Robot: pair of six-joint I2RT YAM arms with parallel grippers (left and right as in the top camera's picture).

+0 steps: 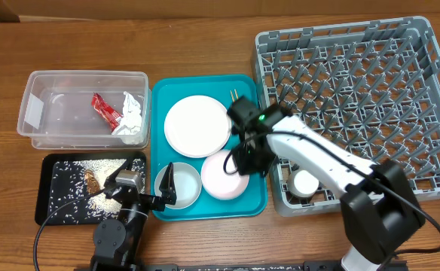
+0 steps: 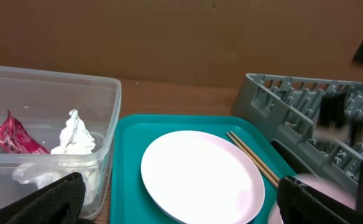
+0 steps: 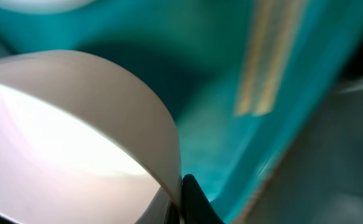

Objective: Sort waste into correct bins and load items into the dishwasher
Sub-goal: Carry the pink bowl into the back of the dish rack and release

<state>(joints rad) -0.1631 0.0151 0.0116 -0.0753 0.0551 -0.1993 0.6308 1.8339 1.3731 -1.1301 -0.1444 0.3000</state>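
Observation:
A teal tray holds a white plate, a pink bowl, a small grey bowl and chopsticks. My right gripper is shut on the pink bowl's rim at its right side. In the right wrist view the rim is pinched at the fingertip, with the chopsticks blurred behind. My left gripper is open over the grey bowl's left edge. In the left wrist view its fingers spread wide in front of the plate and hold nothing.
A grey dishwasher rack stands right of the tray, with a white cup in its near left corner. A clear bin at the back left holds a red wrapper and tissue. A black tray holds food scraps.

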